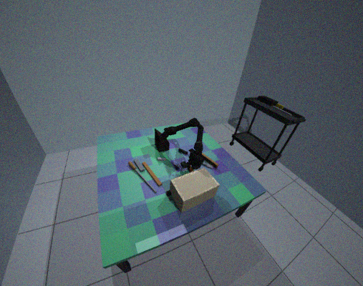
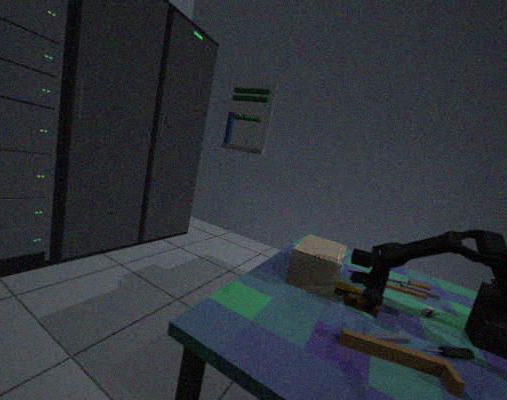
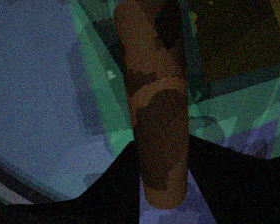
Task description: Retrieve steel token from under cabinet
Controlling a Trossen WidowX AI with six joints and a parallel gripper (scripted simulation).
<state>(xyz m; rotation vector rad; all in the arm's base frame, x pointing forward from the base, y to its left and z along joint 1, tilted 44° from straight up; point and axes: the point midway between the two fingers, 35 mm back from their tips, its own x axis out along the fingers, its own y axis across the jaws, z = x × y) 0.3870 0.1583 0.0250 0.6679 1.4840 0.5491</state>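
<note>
The cabinet, a cream box (image 1: 195, 187) (image 2: 314, 265), stands on the table (image 1: 112, 247). My gripper (image 1: 190, 167) (image 2: 369, 304) (image 3: 157, 142) is low over the table, close to the cabinet's side that faces the arm base. It is shut on a round orange-brown handle (image 3: 150, 60), which runs up the wrist view between the black fingers. The far end of that tool is hidden or too dark to make out. I cannot see the steel token in any view, and the marked area cannot be told from the patchwork table top.
An orange bent bar (image 1: 210, 161) (image 2: 397, 352) and a dark-handled tool (image 1: 182, 151) (image 2: 457, 352) lie to one side of the arm. A long rod with an orange handle (image 1: 132, 165), a grey flat piece (image 1: 138, 165) and an orange stick (image 1: 152, 173) lie on the other side.
</note>
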